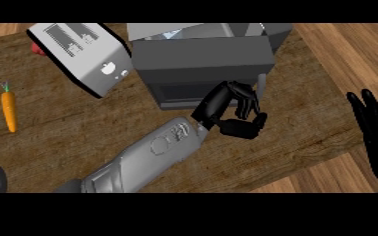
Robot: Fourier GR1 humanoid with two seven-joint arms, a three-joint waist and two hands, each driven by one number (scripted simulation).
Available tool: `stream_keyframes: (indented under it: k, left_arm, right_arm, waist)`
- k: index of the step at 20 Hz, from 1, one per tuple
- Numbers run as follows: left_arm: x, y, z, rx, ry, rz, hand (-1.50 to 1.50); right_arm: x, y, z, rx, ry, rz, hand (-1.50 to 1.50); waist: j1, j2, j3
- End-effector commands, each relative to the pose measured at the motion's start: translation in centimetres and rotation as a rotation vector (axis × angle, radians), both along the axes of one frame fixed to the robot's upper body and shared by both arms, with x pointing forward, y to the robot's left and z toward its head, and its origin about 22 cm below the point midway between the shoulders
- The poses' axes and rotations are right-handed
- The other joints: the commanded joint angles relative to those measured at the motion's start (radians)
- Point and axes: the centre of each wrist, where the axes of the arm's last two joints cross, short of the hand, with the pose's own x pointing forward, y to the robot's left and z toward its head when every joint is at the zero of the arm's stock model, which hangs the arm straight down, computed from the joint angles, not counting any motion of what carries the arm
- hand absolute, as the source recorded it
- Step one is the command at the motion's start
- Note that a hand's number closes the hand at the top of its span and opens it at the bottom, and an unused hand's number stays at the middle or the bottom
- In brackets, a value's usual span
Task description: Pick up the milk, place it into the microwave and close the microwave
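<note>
the milk is nowhere in plain sight; if it is anywhere, it is hidden inside the left hand (pixel 235 111), fingers (pixel 255 122) curled shut in front of the microwave (pixel 203 60). a carton should be light and slightly crushable, best held around its sides. the microwave door (pixel 81 55) is closed. carrot (pixel 9 111) lies far left on the worktop (pixel 66 145); right hand (pixel 366 122) rests open at the right edge.

A carrot (pixel 9 111) lies on the wooden counter (pixel 66 130).
</note>
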Motion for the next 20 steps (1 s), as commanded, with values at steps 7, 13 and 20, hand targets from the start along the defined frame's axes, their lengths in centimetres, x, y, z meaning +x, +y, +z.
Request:
stream_keyframes:
  k: [7, 13, 20]
  left_arm:
    - [3.2, -0.9, 4.1, -0.05, -0.055, 0.076, 1.5]
    - [4.1, -1.2, 5.1, -0.043, -0.057, 0.105, 1.5]
    - [4.8, -0.8, 5.2, -0.069, -0.043, 0.174, 1.5]
  right_arm:
    - [0.8, 0.1, 2.3, -0.022, -0.015, 0.082, -1.5]
    - [1.4, -0.3, 3.9, -0.056, -0.033, 0.112, -1.5]
    - [1.5, -1.0, 4.9, -0.063, -0.034, 0.114, -1.5]
  waist:
    - [-0.061, 0.02, 0.003]
    - [-0.104, 0.032, 0.004]
    - [-0.143, 0.037, 0.006]
